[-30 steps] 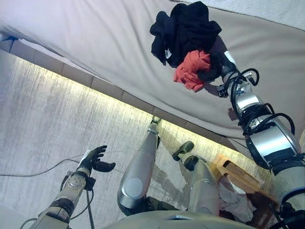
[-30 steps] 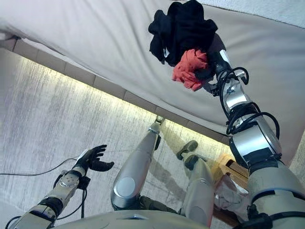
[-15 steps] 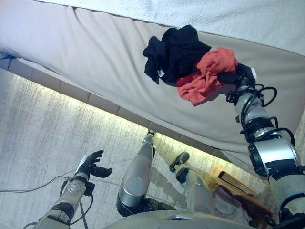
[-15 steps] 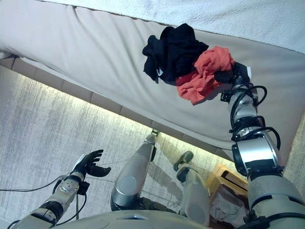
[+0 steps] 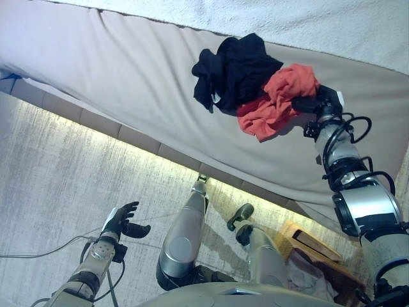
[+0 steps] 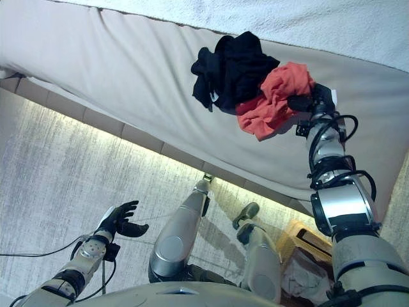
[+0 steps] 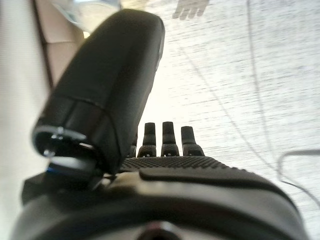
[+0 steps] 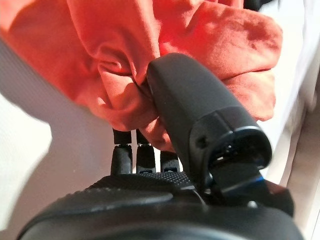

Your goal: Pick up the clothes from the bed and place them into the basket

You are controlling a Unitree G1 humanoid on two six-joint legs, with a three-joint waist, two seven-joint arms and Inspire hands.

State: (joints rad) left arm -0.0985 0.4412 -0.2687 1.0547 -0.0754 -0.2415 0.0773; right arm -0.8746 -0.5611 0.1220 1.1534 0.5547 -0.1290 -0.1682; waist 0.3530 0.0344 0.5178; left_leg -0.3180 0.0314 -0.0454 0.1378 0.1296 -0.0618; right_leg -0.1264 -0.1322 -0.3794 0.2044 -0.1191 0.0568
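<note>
Right hand pinches red garment, thumb pressed into cloth; bundle with black garment unchanged over last half-second, above bed. Grasp judged secure; transfer to basket pending. Left hand relaxed, empty.

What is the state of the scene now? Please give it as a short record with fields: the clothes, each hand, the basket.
red cloth: bunched on the bed, pinched by the right hand
black cloth: crumpled on the bed, touching the red cloth on the side away from the right hand
right hand: at the red cloth's edge, thumb and fingers closed on a fold of it
left hand: low over the floor, fingers relaxed, holding nothing
basket: wooden, on the floor by the bed, with pale cloth beside or in it
</note>
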